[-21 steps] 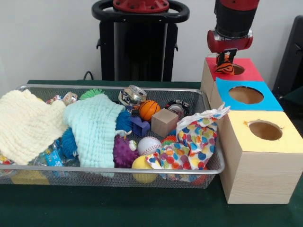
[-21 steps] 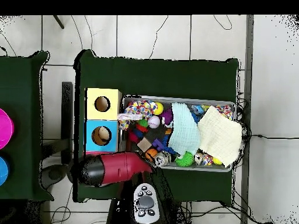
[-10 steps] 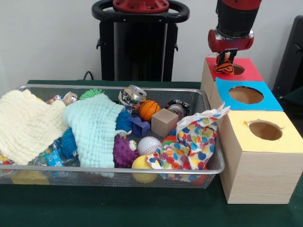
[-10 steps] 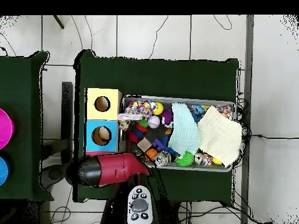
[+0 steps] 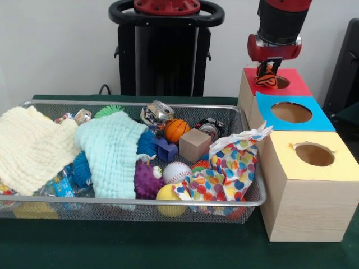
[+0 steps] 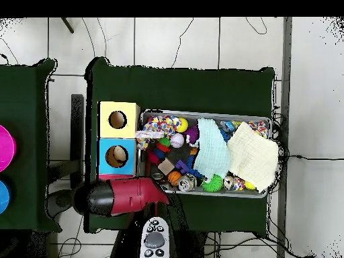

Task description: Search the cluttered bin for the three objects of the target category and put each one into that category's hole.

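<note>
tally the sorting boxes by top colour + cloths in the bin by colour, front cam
Red-topped box: 1, with the claw holding an orange and black object over it
Blue-topped box: 1
Yellow-topped box: 1
Cream cloth: 1
Mint cloth: 1
Polka-dot cloth: 1
Total: 3 boxes, 3 cloths, 6 items

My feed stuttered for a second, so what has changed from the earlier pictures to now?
The claw is at the same height above the red box, still shut on the orange and black object just left of that box's hole. In the overhead view the arm behind the claw has shifted a little to the left. The wire bin, its clutter and the blue box and yellow box are unchanged.
</note>
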Available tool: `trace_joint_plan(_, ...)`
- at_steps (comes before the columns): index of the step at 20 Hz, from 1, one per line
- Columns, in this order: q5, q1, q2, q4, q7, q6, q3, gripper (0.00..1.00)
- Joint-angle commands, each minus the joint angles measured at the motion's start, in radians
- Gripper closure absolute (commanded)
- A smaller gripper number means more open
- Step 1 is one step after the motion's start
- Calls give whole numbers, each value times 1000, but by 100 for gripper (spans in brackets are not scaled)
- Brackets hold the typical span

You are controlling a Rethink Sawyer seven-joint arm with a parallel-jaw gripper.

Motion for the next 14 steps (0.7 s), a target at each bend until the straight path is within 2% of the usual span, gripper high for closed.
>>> trace_joint_plan(1, 60, 55, 138, 8, 252, -5, 47, 100)
trace_joint_plan(14, 134, 138, 153, -26, 265, 6, 6, 100)
